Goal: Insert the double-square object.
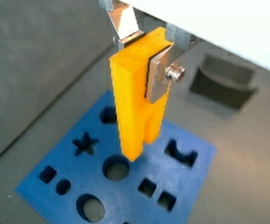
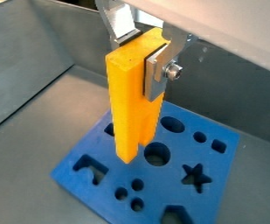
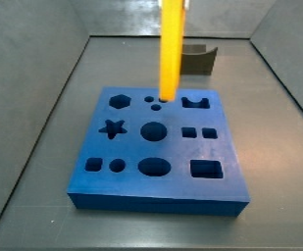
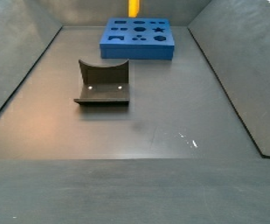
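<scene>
A dull grey metal floor (image 4: pixel 148 131) with sloping grey walls fills both side views. The flat blue board with shaped cut-outs (image 3: pixel 161 147) lies mid-frame. The long yellow-orange plastic bar (image 3: pixel 173 54) hangs upright over the board's far part, top cut off by the frame. The gripper (image 1: pixel 145 54) clamps it. The dark L-shaped fixture (image 4: pixel 103 83) stands apart.

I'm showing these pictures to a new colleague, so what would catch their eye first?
The yellow-orange double-square object stands out first, held upright in the gripper above the blue board, its lower end near the cutouts. Next comes that board itself, full of differently shaped holes. The dark fixture stands apart on the grey floor.
</scene>
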Controlling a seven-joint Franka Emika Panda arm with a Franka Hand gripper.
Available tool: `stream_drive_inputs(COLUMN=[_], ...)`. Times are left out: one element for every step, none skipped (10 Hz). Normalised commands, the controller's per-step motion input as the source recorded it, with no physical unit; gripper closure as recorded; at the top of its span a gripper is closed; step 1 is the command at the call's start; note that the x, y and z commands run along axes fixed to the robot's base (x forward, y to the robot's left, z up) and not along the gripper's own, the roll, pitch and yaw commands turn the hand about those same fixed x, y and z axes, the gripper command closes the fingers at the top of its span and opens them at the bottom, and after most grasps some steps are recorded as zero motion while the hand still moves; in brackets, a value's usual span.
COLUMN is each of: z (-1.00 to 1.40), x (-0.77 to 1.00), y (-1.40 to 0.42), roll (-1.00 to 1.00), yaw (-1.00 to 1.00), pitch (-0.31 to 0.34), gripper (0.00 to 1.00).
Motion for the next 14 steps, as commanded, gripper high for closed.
stream_drive_inputs(z=[-0.53,-0.47,-0.32,-0.19,0.00,0.00,0.00,0.00,0.00,0.00,0.00,0.00,0.00,0.00], x=[0.14,0.08,0.02,0.00,0.00,0.00,0.00,0.00,0.07,0.27,0.39,0.39,0.33,0.33], y=[-0.30,-0.29,-0.25,-0.22,-0.21,-0.21,-0.19,-0.19,-0.14,-0.08,-0.01,0.00,0.00,0.00], roll=[0.00,0.02,0.09,0.11,0.05,0.00,0.00,0.00,0.01,0.07,0.17,0.29,0.37,0.41], yaw=[-0.76,-0.85,-0.83,-0.81,-0.91,-0.95,-0.97,-0.97,-0.91,-0.74,-0.58,-0.49,-0.43,-0.38], pitch=[-0.020,0.000,0.009,0.074,0.024,0.000,0.000,0.000,0.000,0.000,0.010,0.050,0.096,0.123], gripper=[1.00,1.00,1.00,1.00,1.00,1.00,1.00,1.00,1.00,1.00,1.00,1.00,1.00,1.00])
